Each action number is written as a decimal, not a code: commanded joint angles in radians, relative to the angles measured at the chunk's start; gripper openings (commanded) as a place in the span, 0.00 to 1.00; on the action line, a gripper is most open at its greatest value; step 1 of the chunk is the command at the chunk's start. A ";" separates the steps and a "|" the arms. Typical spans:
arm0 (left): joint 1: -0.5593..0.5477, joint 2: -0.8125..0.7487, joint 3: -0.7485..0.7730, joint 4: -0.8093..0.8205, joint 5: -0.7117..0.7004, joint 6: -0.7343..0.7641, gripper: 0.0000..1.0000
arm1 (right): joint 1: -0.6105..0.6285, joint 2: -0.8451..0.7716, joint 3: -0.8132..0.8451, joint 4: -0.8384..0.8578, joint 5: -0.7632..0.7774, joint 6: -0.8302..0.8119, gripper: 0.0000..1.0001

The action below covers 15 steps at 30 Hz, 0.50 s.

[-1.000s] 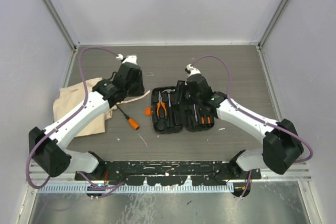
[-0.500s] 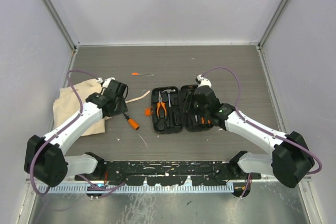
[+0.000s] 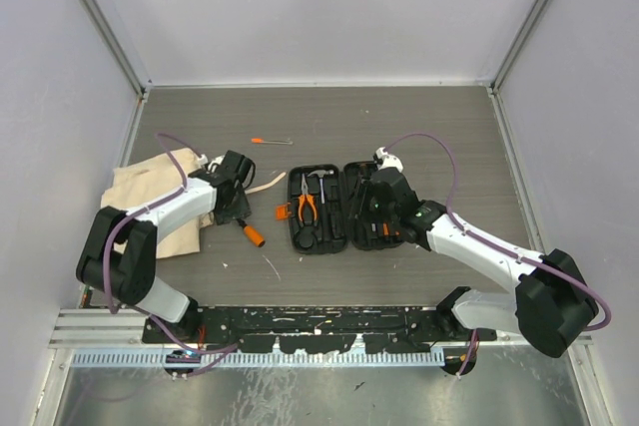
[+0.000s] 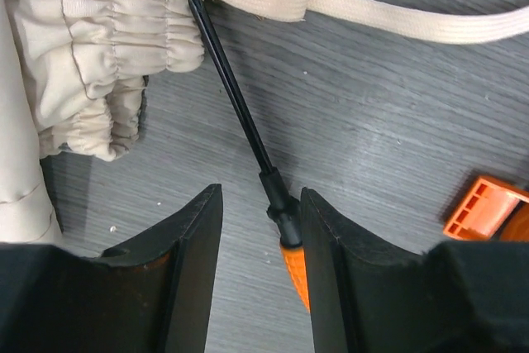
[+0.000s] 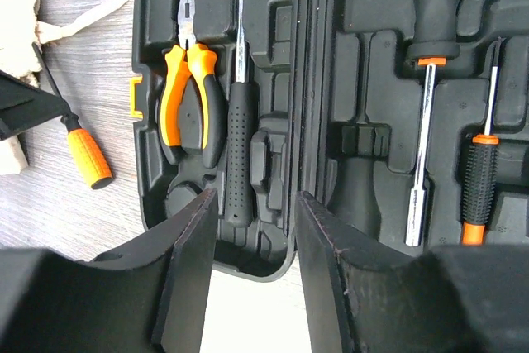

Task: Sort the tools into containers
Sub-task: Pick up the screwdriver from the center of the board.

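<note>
Diagonally the screwdriver [image 4: 240,113] points far-left at the bag [image 4: 99,55]; left gripper [image 4: 258,197] straddles it, unclosed; right gripper [image 5: 252,204] spread, empty, above case [image 5: 277,6].

White arms [image 3: 165,210] w/ blk joints [image 3: 544,298], purple cables [image 3: 448,169].

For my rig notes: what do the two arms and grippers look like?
The left arm and right arm have white links, black joints and a looping purple cable each. The left gripper and right gripper are black, with flat blocky fingers.
</note>
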 commanded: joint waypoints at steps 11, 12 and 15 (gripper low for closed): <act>0.058 0.090 0.015 0.115 0.020 0.013 0.40 | -0.004 -0.003 0.007 0.052 -0.021 0.014 0.46; 0.061 0.094 0.014 0.117 0.022 0.015 0.39 | -0.003 -0.001 0.009 0.053 -0.023 0.014 0.46; 0.071 0.102 0.009 0.126 0.022 0.021 0.39 | -0.004 0.000 0.013 0.053 -0.025 0.014 0.46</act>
